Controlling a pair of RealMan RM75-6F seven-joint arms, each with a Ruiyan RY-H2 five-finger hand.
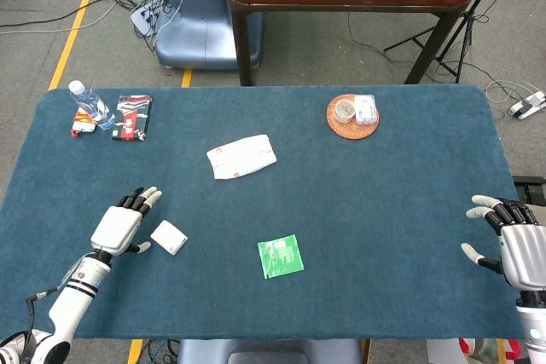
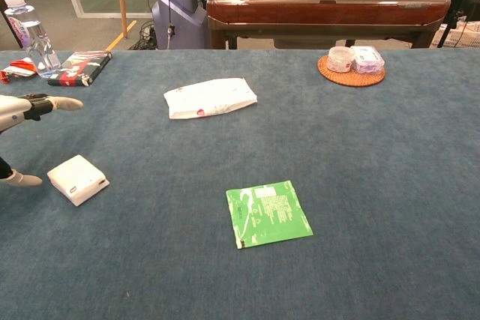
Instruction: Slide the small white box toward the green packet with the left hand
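The small white box (image 1: 169, 237) lies on the blue table at the front left, also in the chest view (image 2: 77, 179). My left hand (image 1: 122, 225) hovers just left of it, fingers spread and empty, thumb close to the box's left edge; its fingers and thumb show in the chest view. The green packet (image 1: 281, 257) lies flat to the right of the box, near the front middle (image 2: 268, 213). My right hand (image 1: 514, 245) is open at the table's front right corner, far from both.
A white pouch (image 1: 241, 157) lies behind the box and packet. A water bottle (image 1: 89, 105) and a dark snack packet (image 1: 132, 117) sit at the back left. A round woven coaster (image 1: 352, 116) with small containers stands at the back right.
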